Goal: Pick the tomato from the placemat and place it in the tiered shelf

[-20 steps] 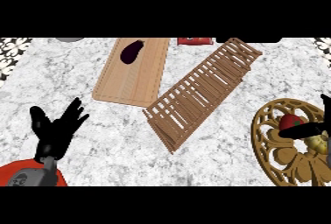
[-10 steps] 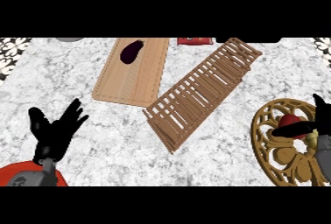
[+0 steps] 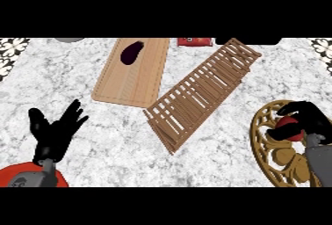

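— Right hand (image 3: 304,115) curls its black fingers round the round red tomato (image 3: 288,131), which sits on the gold openwork placemat (image 3: 262,147) at the right of the marble bench (image 3: 117,149).
— How far along?
— Early, I judge. The grasp is closing, nothing is lifted, and the carry to the slatted wooden tiered shelf (image 3: 201,92) is still to do.
— Any change from half a second ago?
— Its fingers stood higher then; now they wrap the fruit. Left hand (image 3: 55,132) rests spread at lower left, as before.

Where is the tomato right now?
In the head view the tomato is at the far right, on the gold placemat, with the right hand curled round it, to the right of the slatted wooden shelf.
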You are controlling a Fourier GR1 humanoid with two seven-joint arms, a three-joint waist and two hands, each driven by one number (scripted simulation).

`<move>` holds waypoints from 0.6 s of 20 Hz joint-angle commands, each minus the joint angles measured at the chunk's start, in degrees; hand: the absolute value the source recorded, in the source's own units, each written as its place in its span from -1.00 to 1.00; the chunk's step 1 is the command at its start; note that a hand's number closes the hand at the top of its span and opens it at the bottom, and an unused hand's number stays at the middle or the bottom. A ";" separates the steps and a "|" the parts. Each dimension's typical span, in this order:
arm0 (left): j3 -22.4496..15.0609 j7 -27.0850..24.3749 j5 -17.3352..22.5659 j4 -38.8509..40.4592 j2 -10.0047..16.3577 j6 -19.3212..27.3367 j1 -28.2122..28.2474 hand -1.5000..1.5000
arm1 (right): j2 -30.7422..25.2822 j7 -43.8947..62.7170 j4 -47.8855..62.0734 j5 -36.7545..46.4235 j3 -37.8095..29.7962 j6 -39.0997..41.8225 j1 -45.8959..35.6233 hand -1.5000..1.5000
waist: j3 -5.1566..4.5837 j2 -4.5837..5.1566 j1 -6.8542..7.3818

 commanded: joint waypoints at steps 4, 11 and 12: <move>0.29 -0.87 -0.43 2.05 -1.20 -0.75 2.09 0.00 | 3.79 -8.73 -7.46 0.03 6.06 2.55 1.09 1.00 | 0.35 0.73 -0.20; -1.49 0.69 -1.23 1.59 -1.18 -1.36 0.76 0.00 | 5.83 -32.55 -21.62 -0.01 33.12 21.22 -1.13 1.00 | 0.37 0.07 2.54; -0.65 1.13 -0.71 1.81 -1.16 -0.84 1.57 0.00 | 5.63 -33.62 -26.04 -0.88 34.54 21.84 0.53 1.00 | 0.33 -0.30 0.79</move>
